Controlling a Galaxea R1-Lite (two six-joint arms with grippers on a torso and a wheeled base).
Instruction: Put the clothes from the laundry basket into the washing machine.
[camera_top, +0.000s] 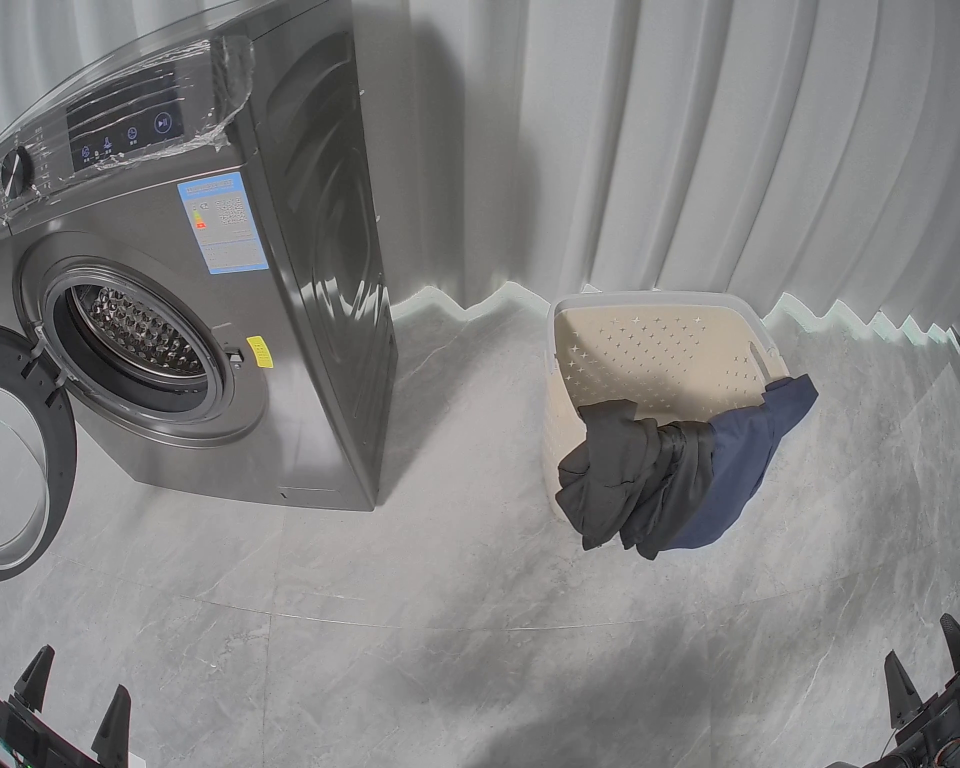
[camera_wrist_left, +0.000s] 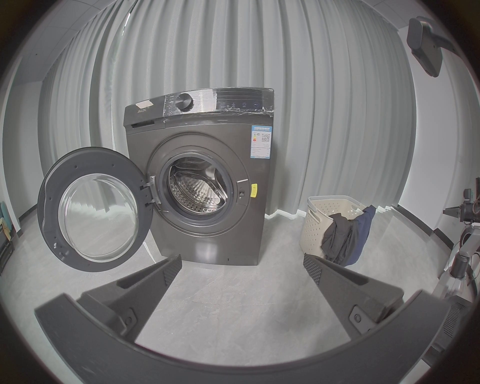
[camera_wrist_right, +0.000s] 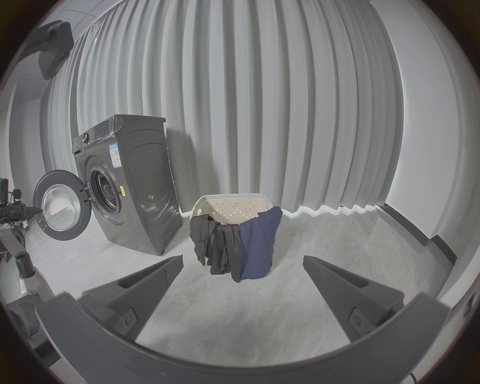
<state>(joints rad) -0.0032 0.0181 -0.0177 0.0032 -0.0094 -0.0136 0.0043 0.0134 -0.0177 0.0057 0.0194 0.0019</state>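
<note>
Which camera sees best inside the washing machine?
The left wrist view: it faces the open washing machine almost straight on, so the shiny drum shows clearly. The head view sees the drum slanted from above; the right wrist view sees it far off, sideways and dark.

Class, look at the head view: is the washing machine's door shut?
No, the door stands swung open to the side, leaving the drum of the washing machine exposed.

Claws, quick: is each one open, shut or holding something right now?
Left claw: open, holding nothing.
Right claw: open, holding nothing.
</note>
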